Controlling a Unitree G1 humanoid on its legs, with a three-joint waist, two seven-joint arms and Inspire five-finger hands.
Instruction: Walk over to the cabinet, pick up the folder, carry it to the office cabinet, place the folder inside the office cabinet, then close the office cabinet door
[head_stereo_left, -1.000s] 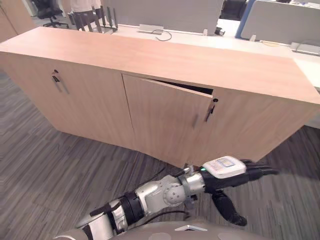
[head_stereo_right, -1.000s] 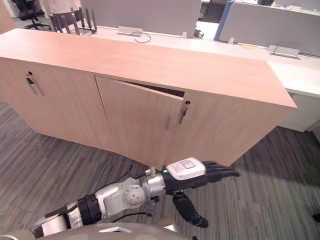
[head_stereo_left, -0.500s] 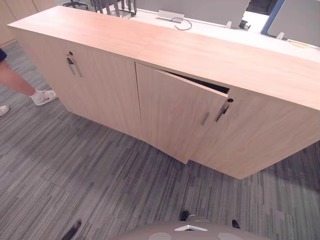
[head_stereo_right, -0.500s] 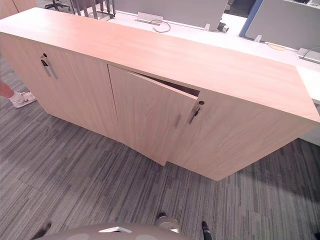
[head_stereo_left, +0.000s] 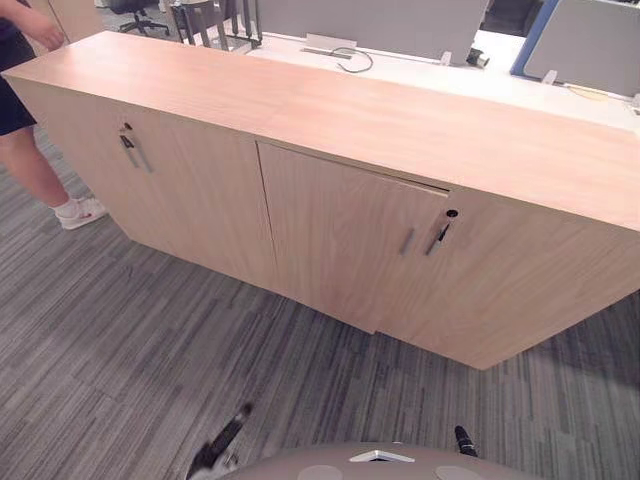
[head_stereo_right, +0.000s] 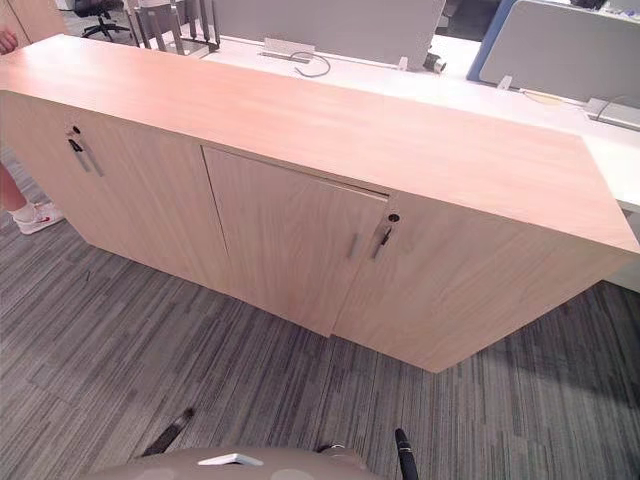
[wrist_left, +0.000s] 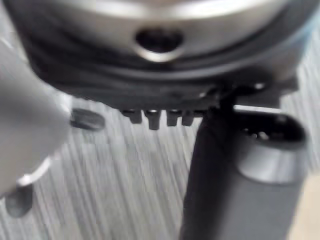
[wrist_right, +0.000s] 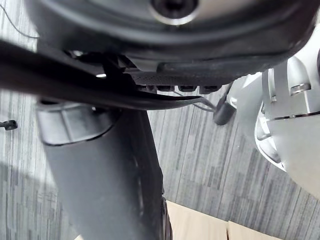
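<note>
Hiding, prob., behind middle door (head_stereo_left: 340, 240) of office cabinet (head_stereo_left: 420, 130): folder, judged stowed inside. Door looks nearly flush, w/ thin dark slit along its top by handle (head_stereo_left: 407, 240). Handle edge lies ahead & right of centre, so nearer right hand (wrist_right: 100, 175) than left hand (wrist_left: 220, 200); both hang low. Clenched or released: released for both. Person (head_stereo_left: 25, 130) stands at cabinet's left end.

One office cabinet (head_stereo_left: 400, 130), two locks (head_stereo_left: 452, 213) on it, one person (head_stereo_left: 30, 165).
</note>
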